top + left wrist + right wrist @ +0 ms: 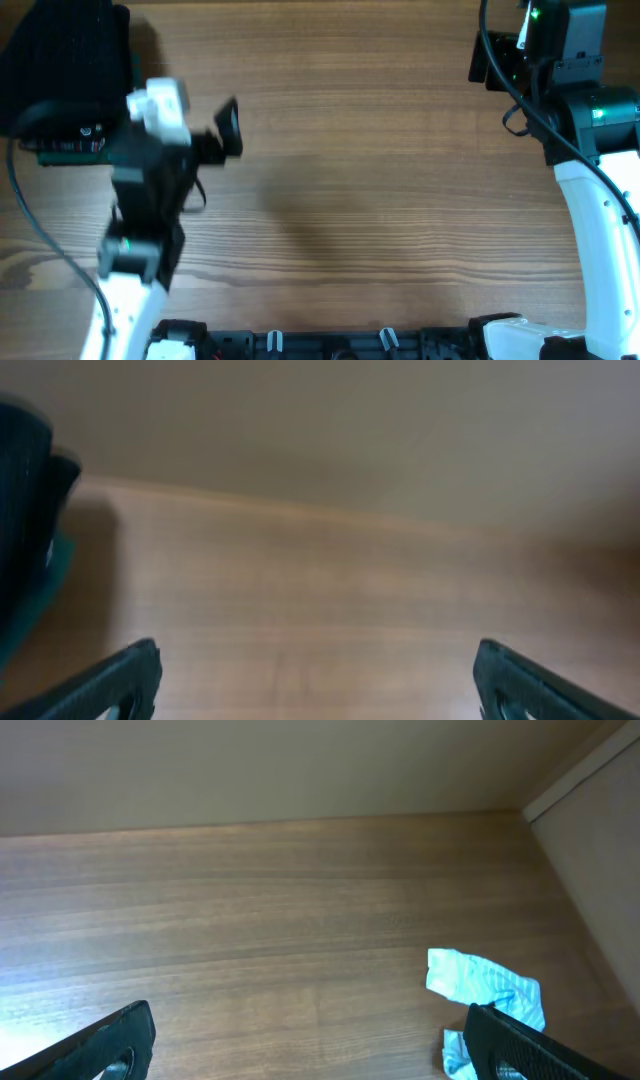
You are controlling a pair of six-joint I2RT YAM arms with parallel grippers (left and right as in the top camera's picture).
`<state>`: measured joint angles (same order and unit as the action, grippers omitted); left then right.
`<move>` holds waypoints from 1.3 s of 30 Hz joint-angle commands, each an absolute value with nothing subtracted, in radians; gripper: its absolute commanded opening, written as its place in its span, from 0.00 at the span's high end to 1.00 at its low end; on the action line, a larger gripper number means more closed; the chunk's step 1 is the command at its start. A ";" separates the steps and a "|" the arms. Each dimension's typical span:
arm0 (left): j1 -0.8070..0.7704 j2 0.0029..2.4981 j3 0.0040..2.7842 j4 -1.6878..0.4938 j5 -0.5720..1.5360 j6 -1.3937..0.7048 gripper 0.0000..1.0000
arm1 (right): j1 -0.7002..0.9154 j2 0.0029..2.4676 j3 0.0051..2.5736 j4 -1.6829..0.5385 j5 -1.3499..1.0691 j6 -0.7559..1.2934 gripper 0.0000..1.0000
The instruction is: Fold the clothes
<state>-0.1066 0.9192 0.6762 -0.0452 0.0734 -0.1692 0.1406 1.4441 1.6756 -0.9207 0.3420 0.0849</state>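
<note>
Overhead: clothes (65, 70) stacked at the counter's (380, 200) far-left corner — soft, floppy knit, probably light; best pinched at an outer edge. Left wrist: clothes at the frame's left edge, left pincer (318, 685) spread, empty. Right wrist: right pincer (310, 1045) spread, empty — light blue cloth (485, 985) near.
</note>
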 commanded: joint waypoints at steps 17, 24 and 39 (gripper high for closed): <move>0.039 0.233 0.080 0.041 0.150 -0.191 0.00 | 0.140 1.454 1.677 -0.922 0.362 0.078 0.00; 0.046 0.136 0.006 0.004 0.169 -0.191 0.00 | 0.140 1.454 1.677 -0.922 0.362 0.078 0.00; 0.070 0.028 0.006 -0.064 0.171 -0.190 0.00 | 0.140 1.454 1.677 -0.922 0.362 0.078 0.00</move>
<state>0.0612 0.0780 0.0120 -0.0605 0.1558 -0.1814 0.1406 1.4456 1.6756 -0.9215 0.3420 0.0849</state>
